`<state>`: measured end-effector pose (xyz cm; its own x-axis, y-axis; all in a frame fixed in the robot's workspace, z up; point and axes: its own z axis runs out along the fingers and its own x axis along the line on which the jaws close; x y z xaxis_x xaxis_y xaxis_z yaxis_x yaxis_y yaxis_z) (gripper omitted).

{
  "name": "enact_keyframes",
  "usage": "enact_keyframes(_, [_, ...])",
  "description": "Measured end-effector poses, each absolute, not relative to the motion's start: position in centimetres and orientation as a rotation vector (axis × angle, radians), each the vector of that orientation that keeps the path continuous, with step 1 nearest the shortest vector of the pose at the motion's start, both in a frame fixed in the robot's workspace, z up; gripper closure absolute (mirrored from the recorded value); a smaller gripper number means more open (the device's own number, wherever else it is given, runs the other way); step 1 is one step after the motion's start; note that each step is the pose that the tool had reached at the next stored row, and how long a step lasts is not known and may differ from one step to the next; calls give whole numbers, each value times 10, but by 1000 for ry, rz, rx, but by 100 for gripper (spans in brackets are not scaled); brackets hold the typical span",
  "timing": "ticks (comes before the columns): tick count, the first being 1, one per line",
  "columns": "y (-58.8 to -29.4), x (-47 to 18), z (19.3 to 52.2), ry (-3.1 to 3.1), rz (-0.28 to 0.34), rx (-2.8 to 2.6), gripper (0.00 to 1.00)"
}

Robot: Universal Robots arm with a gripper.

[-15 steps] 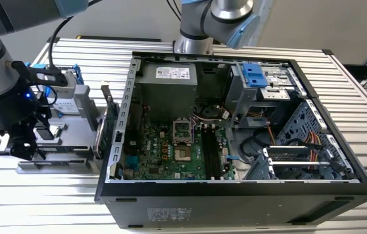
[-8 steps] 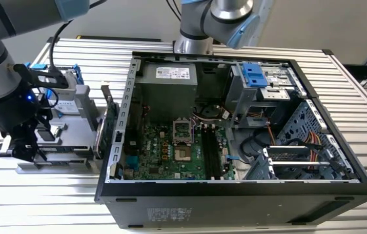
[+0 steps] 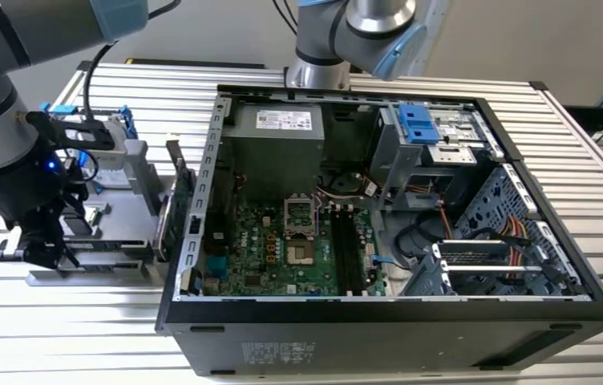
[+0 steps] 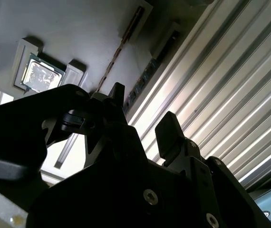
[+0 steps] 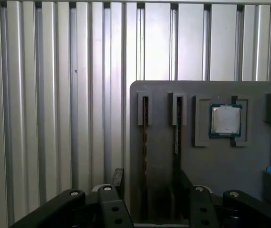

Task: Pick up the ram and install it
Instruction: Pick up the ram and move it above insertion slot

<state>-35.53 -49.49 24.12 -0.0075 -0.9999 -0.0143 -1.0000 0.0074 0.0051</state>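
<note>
Two slim ram sticks stand edge-on in slots of a grey holder: one ram and a second ram stick beside it. In the second wrist view they are thin strips, the first ram and the darker second stick. My gripper hangs open just above the holder's near end, its black fingers apart over the sticks, touching neither. In the exterior view my gripper is at the exterior view's left, beside the open computer case.
A small square silver chip sits in the holder beside the sticks. A tall green expansion card stands between holder and case. Long dark memory slots lie on the motherboard. A second arm's base stands behind the case on the ribbed metal table.
</note>
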Motion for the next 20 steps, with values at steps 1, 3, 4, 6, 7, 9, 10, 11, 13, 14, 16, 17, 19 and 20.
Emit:
enact_keyframes(1, [-495, -355, 240, 2225, 21, -2208, 0])
enact_keyframes(3, [-495, -355, 239, 2225, 21, -2208, 0])
enact_keyframes(4, [-495, -355, 238, 2225, 21, -2208, 0])
enact_keyframes(6, [-495, -355, 236, 2225, 21, -2208, 0])
enact_keyframes(7, [-495, -355, 236, 2225, 21, -2208, 0])
enact_keyframes(9, [-495, -355, 233, 2225, 21, -2208, 0])
enact_keyframes(10, [-495, -355, 232, 2225, 21, -2208, 0])
enact_keyframes(11, [-495, -355, 232, 2225, 21, -2208, 0])
enact_keyframes(13, [-495, -355, 230, 2225, 21, -2208, 0])
enact_keyframes(14, [-495, -355, 229, 2225, 21, -2208, 0])
enact_keyframes(16, [-496, -355, 228, 2225, 21, -2208, 0])
enact_keyframes(17, [-496, -355, 226, 2225, 21, -2208, 0])
enact_keyframes(19, [-497, -355, 225, 2225, 22, -2208, 0])
enact_keyframes(20, [-497, -355, 224, 2225, 22, -2209, 0])
